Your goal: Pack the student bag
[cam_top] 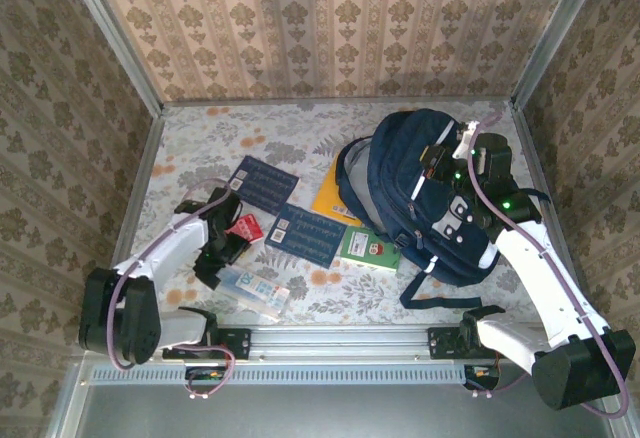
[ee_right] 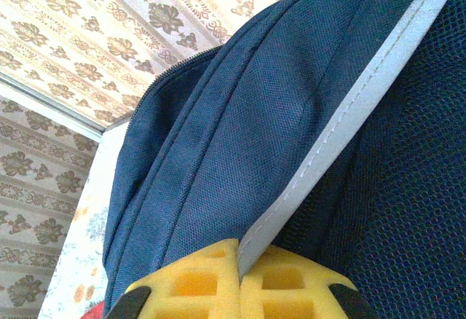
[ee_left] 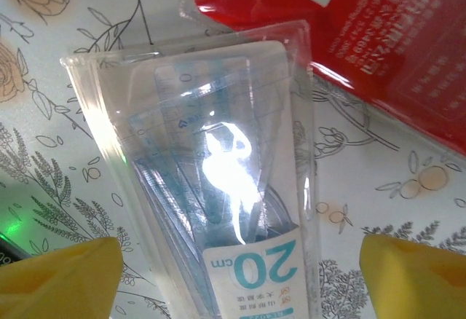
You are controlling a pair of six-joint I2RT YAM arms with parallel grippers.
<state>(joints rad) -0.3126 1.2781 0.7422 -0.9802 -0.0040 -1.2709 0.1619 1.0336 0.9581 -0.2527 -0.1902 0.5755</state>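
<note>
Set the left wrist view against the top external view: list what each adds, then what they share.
Left wrist adds: the 20 cm print on the clear ruler pack, which lies between the yellow fingertips of the open left hand. Top external adds: the student bag, the right hand on it, a green book, two blue cards and a yellow folder. Shared: the ruler pack, the red packet and the floral table cover.
</note>
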